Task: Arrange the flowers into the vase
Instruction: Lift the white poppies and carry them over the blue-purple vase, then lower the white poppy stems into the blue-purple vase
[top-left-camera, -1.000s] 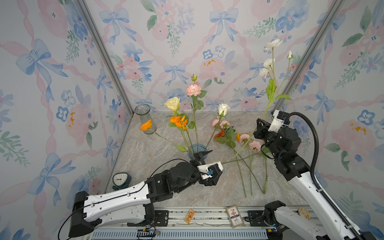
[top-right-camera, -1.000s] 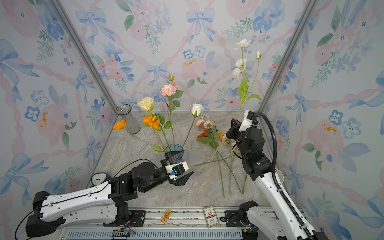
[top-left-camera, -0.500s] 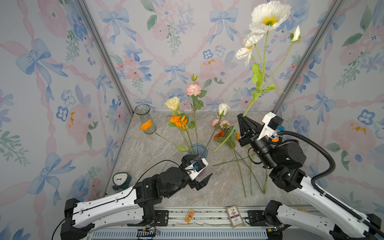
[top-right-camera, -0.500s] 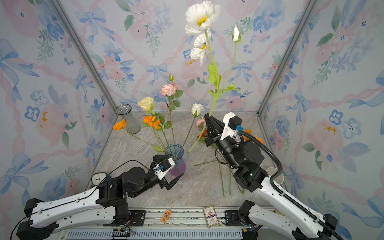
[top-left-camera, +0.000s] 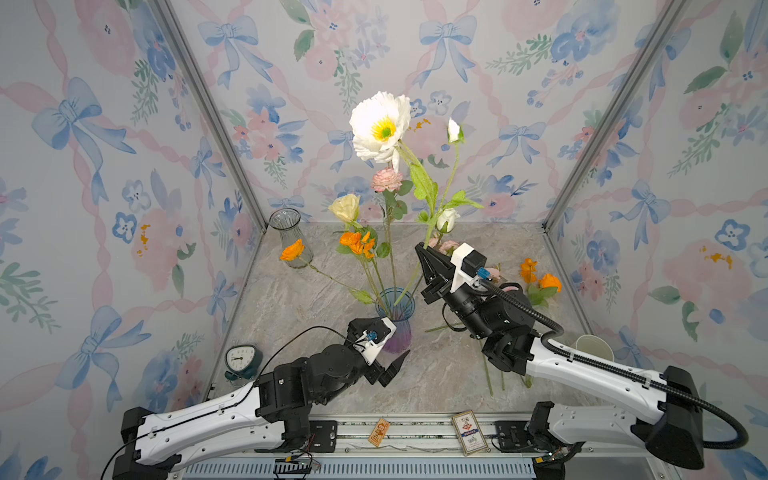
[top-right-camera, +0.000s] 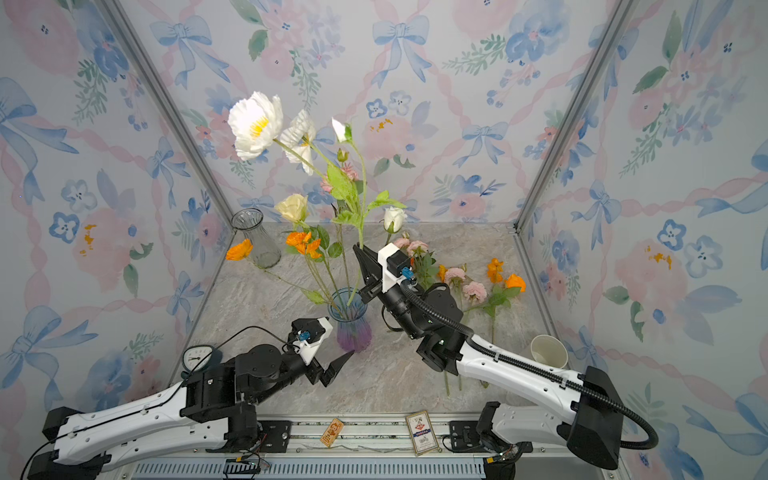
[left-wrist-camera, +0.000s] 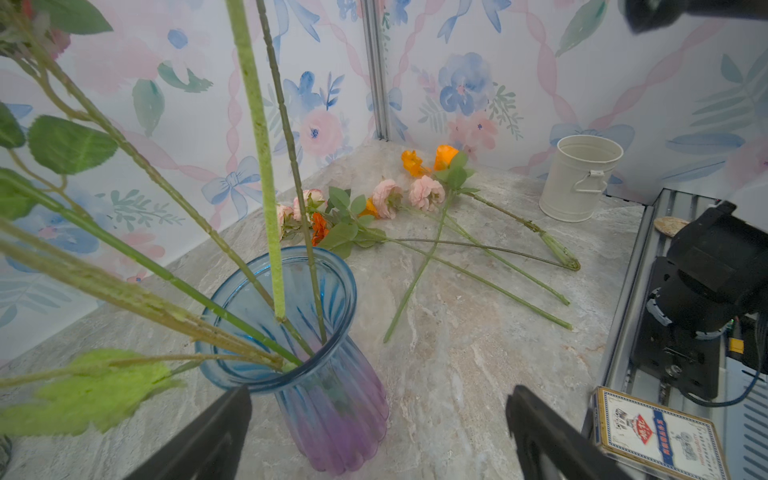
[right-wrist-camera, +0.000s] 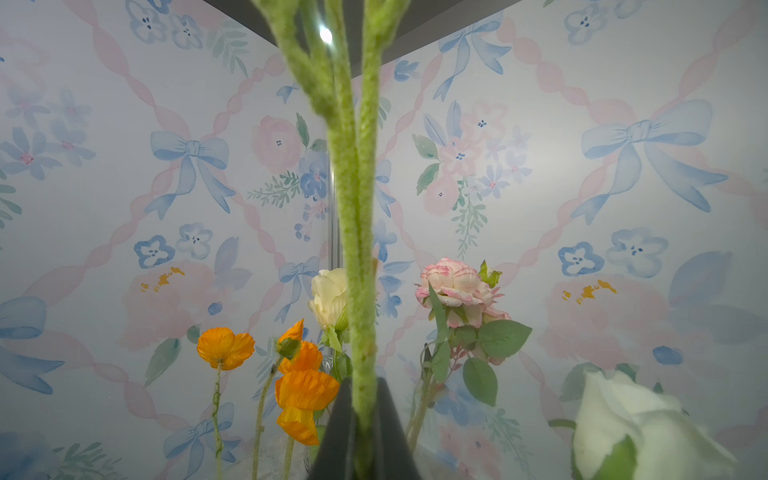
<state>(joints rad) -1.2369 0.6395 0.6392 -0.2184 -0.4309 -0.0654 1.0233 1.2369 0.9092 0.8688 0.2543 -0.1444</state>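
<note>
Spotter: At the mouth of the blue-to-violet ribbed glass vase (left-wrist-camera: 332, 415), the cut end of your tall fuzzy-stemmed white poppy spray (top-left-camera: 380, 126) sits just inside the rim. Your right end effector (top-left-camera: 420, 251) is clamped tight on that stem partway up. The grip keeps the stem steeply upright, so I judge it can slide down among the others.

Operator: And my left?

Spotter: Your left end effector (left-wrist-camera: 380, 392) is spread fully wide and holds nothing. It sits low beside the vase, I judge to brace the glass if the stem pushes it. I cannot tell whether a finger touches it.

Operator: What's around me?

Spotter: A cream rose (top-left-camera: 345, 207), a pink rose (top-left-camera: 386, 179), a white rose (top-left-camera: 446, 219) and orange poppies (top-left-camera: 355, 243) fan out of the vase. Loose pink roses and orange blooms (left-wrist-camera: 415, 195) lie crossed on the grey marbled counter (top-left-camera: 291, 299) to your right, near a white cup (left-wrist-camera: 582, 178). A clear glass vase (top-left-camera: 286, 232) stands in the back left corner. Pastel bow-and-flower wallpaper (top-left-camera: 124, 208) closes in three sides, joined by metal corner posts (top-left-camera: 216, 124).
</note>
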